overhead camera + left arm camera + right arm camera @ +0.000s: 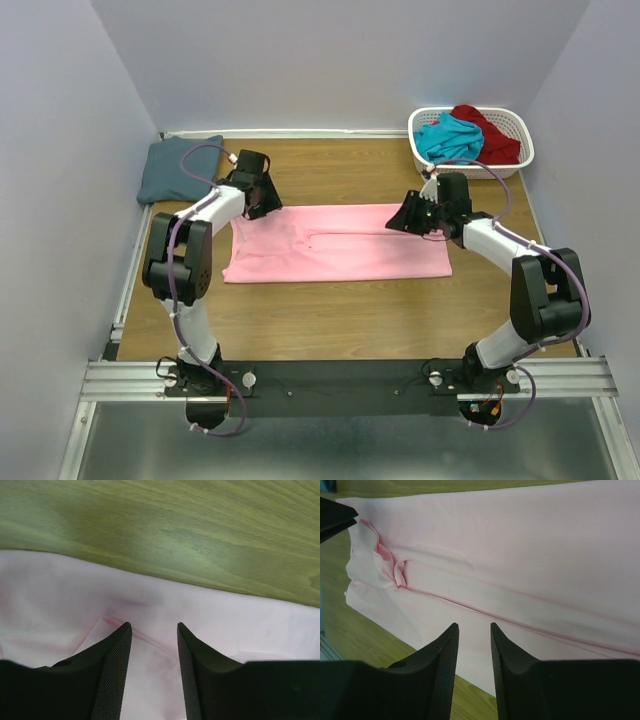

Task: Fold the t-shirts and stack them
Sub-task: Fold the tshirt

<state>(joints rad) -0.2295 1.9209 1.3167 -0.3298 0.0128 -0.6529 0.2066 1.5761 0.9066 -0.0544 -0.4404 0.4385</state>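
Note:
The light pink t-shirt (340, 245) lies flat on the wooden table, folded into a long strip. My left gripper (262, 197) is open over its far left corner; the left wrist view shows pink cloth (55, 600) under and between the fingers (117, 665), nothing held. My right gripper (408, 219) is open above the strip's far right part; the right wrist view shows the shirt (520, 555) with a seam running across. A slate blue-grey t-shirt (178, 166) lies folded at the back left. A teal t-shirt (447, 136) and a dark red t-shirt (492, 132) sit bunched in the basket.
The white slotted basket (520, 165) stands at the back right corner. Walls close in the table on the left, back and right. Bare wood (330, 315) runs between the pink shirt and the arm bases.

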